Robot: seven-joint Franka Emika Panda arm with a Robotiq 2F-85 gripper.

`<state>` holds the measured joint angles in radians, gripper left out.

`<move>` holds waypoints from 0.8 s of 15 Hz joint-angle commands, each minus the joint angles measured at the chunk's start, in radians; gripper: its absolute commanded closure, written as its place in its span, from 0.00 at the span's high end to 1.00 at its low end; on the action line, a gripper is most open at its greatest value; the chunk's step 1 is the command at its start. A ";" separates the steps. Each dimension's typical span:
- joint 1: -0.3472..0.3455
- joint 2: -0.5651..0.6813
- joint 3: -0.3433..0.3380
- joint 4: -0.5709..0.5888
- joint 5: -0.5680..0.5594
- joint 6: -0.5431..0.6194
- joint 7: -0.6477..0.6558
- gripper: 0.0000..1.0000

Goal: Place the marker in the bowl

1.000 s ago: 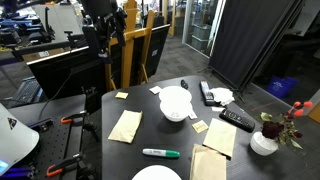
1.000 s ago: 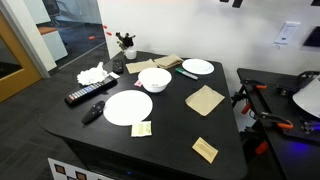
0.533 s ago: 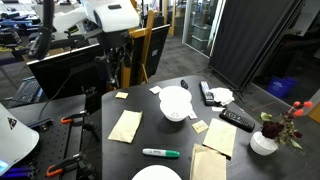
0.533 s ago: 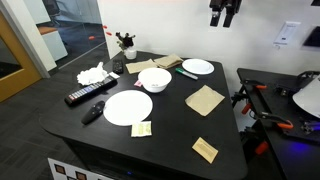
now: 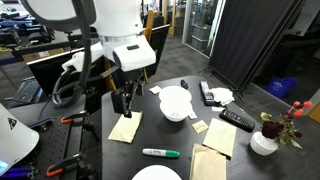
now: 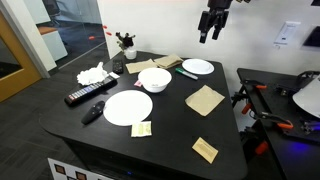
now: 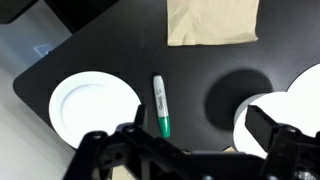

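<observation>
While the arm hangs well above the black worktop (image 7: 200, 70), its fingers (image 7: 283, 140) stand spread wide apart and hold nothing. In the wrist view the marker (image 7: 160, 105) lies flat on the worktop, in line with the gap between the two fingers and far below them, its green cap end nearest them. The white bowl (image 7: 258, 115) sits near the marker, partly hidden behind one finger. A white plate (image 7: 95, 105) lies beyond the other finger. Past the marker, farther from the fingers, rests a tan napkin (image 7: 212, 20).
</observation>
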<state>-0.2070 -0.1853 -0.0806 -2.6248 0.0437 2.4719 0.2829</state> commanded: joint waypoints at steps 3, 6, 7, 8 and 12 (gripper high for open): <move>-0.029 0.119 -0.027 -0.001 -0.179 0.159 0.051 1.00; -0.012 0.120 -0.044 -0.002 -0.185 0.154 0.046 1.00; -0.013 0.132 -0.048 -0.002 -0.194 0.162 0.050 1.00; -0.014 0.137 -0.049 -0.001 -0.195 0.165 0.051 1.00; -0.013 0.138 -0.049 0.000 -0.195 0.165 0.051 1.00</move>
<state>-0.2369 -0.0471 -0.1132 -2.6252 -0.1506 2.6386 0.3338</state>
